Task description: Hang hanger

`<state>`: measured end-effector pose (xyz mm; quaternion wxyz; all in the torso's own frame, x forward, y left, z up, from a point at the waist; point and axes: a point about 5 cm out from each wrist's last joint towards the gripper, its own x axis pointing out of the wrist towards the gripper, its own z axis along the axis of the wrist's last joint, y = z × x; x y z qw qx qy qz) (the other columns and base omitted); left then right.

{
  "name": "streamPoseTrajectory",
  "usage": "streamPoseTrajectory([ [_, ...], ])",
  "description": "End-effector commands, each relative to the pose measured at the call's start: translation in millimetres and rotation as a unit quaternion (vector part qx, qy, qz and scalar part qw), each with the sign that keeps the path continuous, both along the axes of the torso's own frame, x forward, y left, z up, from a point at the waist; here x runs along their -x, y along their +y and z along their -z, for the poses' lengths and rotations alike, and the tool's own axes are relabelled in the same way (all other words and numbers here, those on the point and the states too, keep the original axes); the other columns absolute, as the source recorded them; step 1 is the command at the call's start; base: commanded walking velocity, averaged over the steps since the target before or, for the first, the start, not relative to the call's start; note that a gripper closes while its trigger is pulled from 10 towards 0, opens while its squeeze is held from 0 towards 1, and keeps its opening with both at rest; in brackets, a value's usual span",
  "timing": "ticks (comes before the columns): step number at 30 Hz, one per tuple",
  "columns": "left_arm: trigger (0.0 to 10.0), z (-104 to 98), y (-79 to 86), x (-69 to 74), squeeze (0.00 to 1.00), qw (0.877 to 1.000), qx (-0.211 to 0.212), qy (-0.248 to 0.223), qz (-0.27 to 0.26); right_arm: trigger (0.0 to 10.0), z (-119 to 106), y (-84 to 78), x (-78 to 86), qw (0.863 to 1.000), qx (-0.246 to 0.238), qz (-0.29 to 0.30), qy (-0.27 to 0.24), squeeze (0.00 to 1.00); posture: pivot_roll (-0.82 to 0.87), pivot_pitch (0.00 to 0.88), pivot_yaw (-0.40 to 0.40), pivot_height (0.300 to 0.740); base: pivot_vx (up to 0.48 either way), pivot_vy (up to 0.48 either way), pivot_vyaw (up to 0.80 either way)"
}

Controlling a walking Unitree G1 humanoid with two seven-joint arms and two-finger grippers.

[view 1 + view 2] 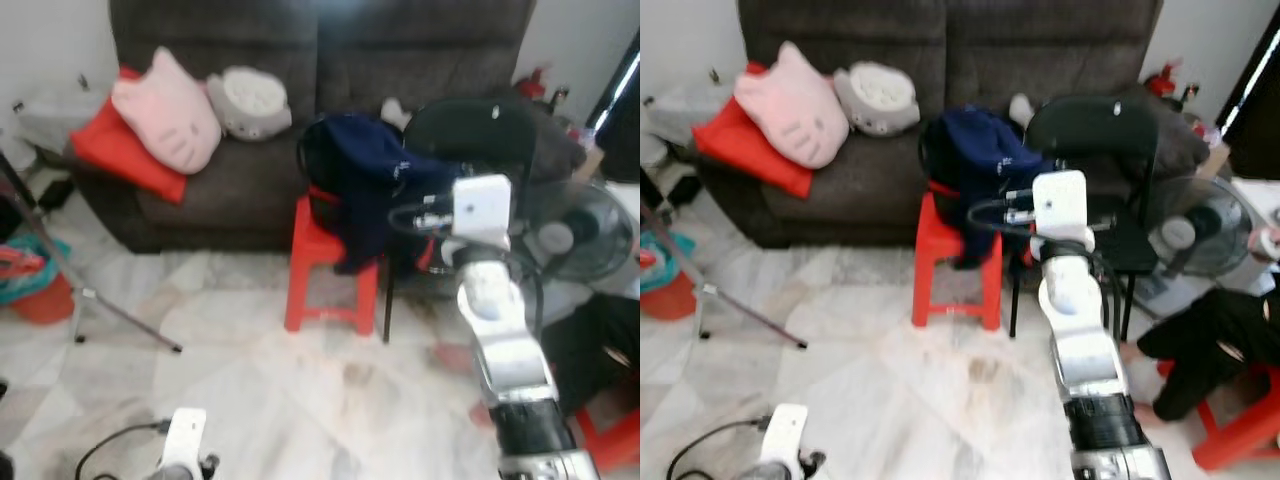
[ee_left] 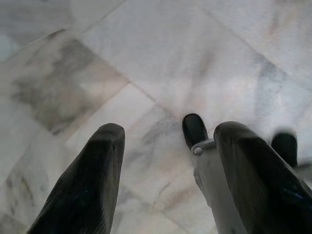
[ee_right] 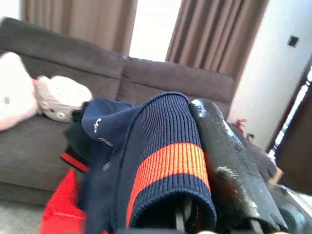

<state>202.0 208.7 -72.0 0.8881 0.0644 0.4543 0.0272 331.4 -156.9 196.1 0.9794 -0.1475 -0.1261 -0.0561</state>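
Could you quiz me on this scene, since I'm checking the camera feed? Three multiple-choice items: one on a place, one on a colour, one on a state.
1. Where does the navy garment lie?
A. on the stool
B. on the sofa seat
C. on the floor

2. What colour is the stool?
A. blue
B. red
C. white

3. How are the left gripper fingers?
A. shut on a hanger
B. shut on cloth
C. open above the floor

Answers: 1 A, the garment drapes over the stool's top. 2 B, its seat and legs are red. 3 C, floor tiles show between the spread fingers.
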Motion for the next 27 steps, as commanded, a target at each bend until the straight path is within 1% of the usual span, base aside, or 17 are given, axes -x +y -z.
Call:
streamPoseTrajectory([
  [1,10.0,3,-3.1,4.7,0.00,1.000,0.002,0.009,0.003,10.0,-9,0.3,0.4,1.000,0.008,0.000,-0.019,0.00,-0.12,0.000,-0.003,0.740,-0.266,0.000,0.00],
  [6,10.0,3,-3.1,4.6,0.00,1.000,0.002,0.009,0.003,10.0,-9,3.3,0.5,1.000,0.021,-0.005,-0.023,0.00,-0.12,0.000,-0.003,0.740,-0.269,0.000,0.00],
  [12,10.0,3,-3.0,4.6,0.00,1.000,0.002,0.009,0.003,10.0,-9,6.0,0.3,0.999,0.024,-0.011,-0.022,0.00,-0.12,0.000,-0.004,0.740,-0.269,0.000,0.00],
  [15,10.0,3,-3.1,4.6,0.00,1.000,0.002,0.009,0.003,10.0,-5,7.0,0.0,0.999,0.025,-0.016,-0.016,0.00,-0.12,0.000,-0.004,0.740,-0.269,0.000,0.00],
  [18,10.0,3,-3.3,4.7,0.00,1.000,0.002,0.008,0.003,10.0,1,6.2,-0.5,1.000,0.016,-0.017,-0.004,0.00,-0.12,0.000,-0.004,0.740,0.000,0.000,0.00],
  [20,10.0,3,-3.4,4.8,0.00,1.000,0.000,0.009,0.004,10.0,20,-0.6,-2.4,0.999,-0.021,-0.009,0.036,0.00,-0.11,0.000,-0.004,0.740,0.000,0.000,0.00],
  [21,10.0,3,-3.5,4.8,0.00,1.000,0.000,0.009,0.004,10.0,25,-2.8,-2.8,0.998,-0.033,-0.006,0.048,0.00,-0.11,0.000,-0.004,0.740,0.000,0.000,0.00],
  [22,10.0,3,-3.5,4.8,0.00,1.000,0.000,0.009,0.004,10.0,25,-2.8,-2.8,0.998,-0.033,-0.006,0.048,0.00,-0.11,0.000,-0.004,0.740,0.000,0.000,0.00],
  [23,10.0,3,-3.7,4.4,0.00,1.000,0.000,0.009,0.004,10.0,39,-8.3,-3.2,0.996,-0.051,-0.001,0.075,0.00,-0.11,0.000,-0.002,0.740,0.000,0.000,0.00],
  [25,10.0,3,-3.7,3.8,0.00,1.000,0.000,0.008,0.004,10.0,60,-15.5,-2.9,0.990,-0.078,0.005,0.118,0.00,-0.10,0.000,0.002,0.740,0.000,0.000,0.00],
  [27,10.0,2,-3.6,3.0,0.00,1.000,0.000,0.007,0.005,10.0,83,-23.3,-0.6,0.981,-0.105,0.018,0.159,0.00,-0.10,0.000,0.004,0.740,0.000,0.000,0.00],
])
